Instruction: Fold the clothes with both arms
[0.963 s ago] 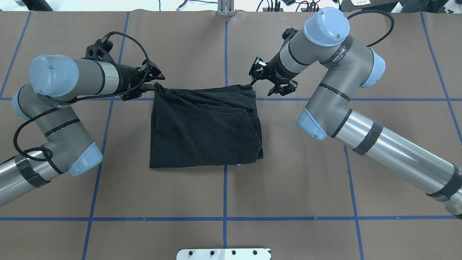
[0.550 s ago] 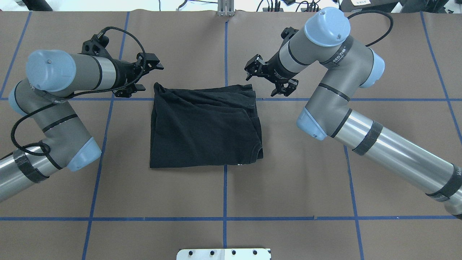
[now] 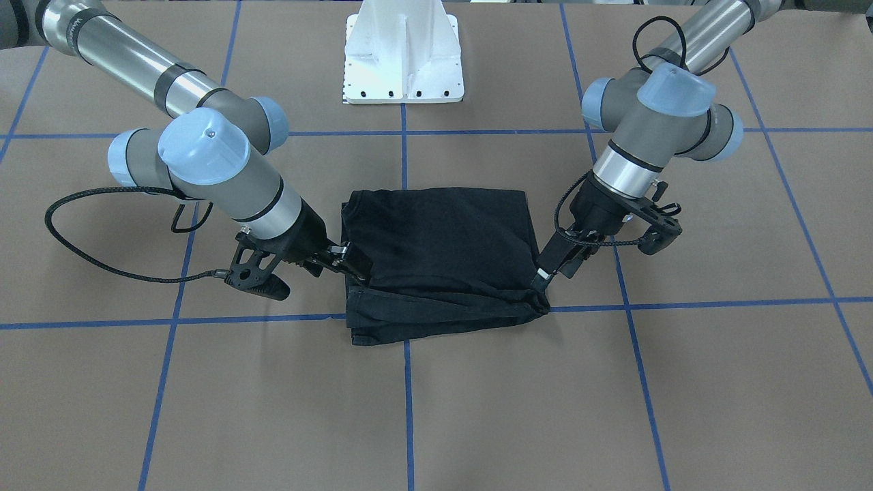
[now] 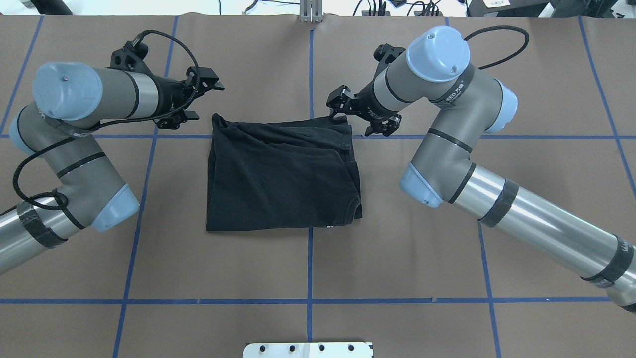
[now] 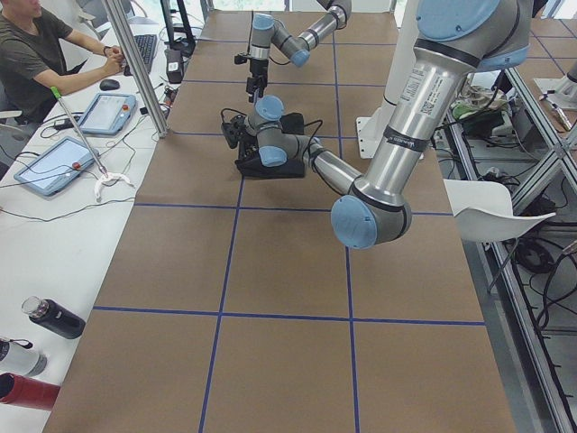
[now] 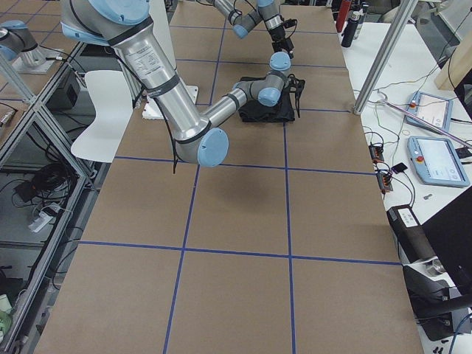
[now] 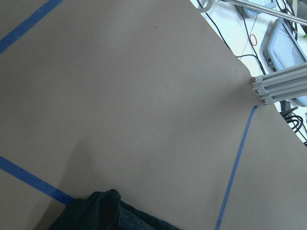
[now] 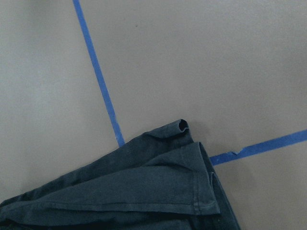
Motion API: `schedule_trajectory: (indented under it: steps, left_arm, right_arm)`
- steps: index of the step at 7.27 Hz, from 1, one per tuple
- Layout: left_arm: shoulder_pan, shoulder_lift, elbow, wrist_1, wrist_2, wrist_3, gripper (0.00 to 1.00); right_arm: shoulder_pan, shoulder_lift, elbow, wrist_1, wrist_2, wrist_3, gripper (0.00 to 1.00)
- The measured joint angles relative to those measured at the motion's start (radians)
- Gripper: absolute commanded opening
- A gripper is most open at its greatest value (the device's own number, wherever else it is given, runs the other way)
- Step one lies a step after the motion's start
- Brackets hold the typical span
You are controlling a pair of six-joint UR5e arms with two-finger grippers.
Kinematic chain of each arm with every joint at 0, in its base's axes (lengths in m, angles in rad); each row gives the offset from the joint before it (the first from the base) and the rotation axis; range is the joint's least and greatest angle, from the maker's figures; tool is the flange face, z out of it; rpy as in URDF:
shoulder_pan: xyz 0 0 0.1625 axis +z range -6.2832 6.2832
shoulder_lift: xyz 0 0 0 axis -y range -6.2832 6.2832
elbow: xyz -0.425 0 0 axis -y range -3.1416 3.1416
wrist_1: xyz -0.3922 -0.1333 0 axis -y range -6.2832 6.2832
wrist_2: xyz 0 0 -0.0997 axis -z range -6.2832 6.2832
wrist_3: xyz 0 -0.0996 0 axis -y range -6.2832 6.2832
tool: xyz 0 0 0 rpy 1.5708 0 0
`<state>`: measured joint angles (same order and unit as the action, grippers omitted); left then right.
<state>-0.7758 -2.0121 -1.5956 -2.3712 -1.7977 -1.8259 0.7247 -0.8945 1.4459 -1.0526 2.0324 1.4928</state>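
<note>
The clothes are one black T-shirt (image 4: 283, 179), folded into a rough rectangle on the brown table; it also shows as the T-shirt (image 3: 443, 245). My left gripper (image 4: 209, 103) hovers open just beyond the shirt's far left corner, apart from the cloth. My right gripper (image 4: 352, 118) is open at the far right corner, its fingers hovering above the cloth edge. From across the table, the left gripper (image 3: 559, 269) and right gripper (image 3: 349, 264) flank the shirt. Only a shirt corner (image 7: 105, 211) shows in the left wrist view, and a layered corner (image 8: 144, 191) in the right wrist view.
Blue tape lines (image 4: 309, 278) grid the brown table cover. The white base pedestal (image 3: 402, 61) stands on the robot's side. A person (image 5: 36, 54) sits at a side desk with tablets (image 5: 54, 167) and bottles (image 5: 54, 317). An aluminium post (image 4: 310, 12) stands at the far edge.
Both grippers left the shirt's far corners and lifted away. The right gripper has since shifted slightly leftward above the far right corner. The shirt has not moved.
</note>
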Motion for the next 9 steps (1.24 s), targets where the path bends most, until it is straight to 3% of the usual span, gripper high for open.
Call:
schedule_trajectory:
  steps: [3, 4, 5, 9]
  left_arm:
    - [0.000, 0.001, -0.004, 0.000, -0.001, 0.002, 0.99]
    - [0.000, 0.001, -0.004, 0.000, -0.001, 0.002, 0.99]
    - [0.000, 0.002, -0.004, 0.000, -0.002, 0.002, 0.99]
    - [0.000, 0.005, -0.004, 0.000, -0.002, 0.002, 0.99]
  right_arm:
    - [-0.047, -0.019, 0.015, 0.000, -0.091, -0.287, 0.98]
    - [-0.067, -0.024, 0.015, 0.000, -0.121, -0.383, 0.93]
    - [-0.080, -0.029, 0.015, 0.000, -0.135, -0.441, 0.71]
    - [-0.118, -0.029, 0.003, -0.001, -0.175, -0.549, 0.66]
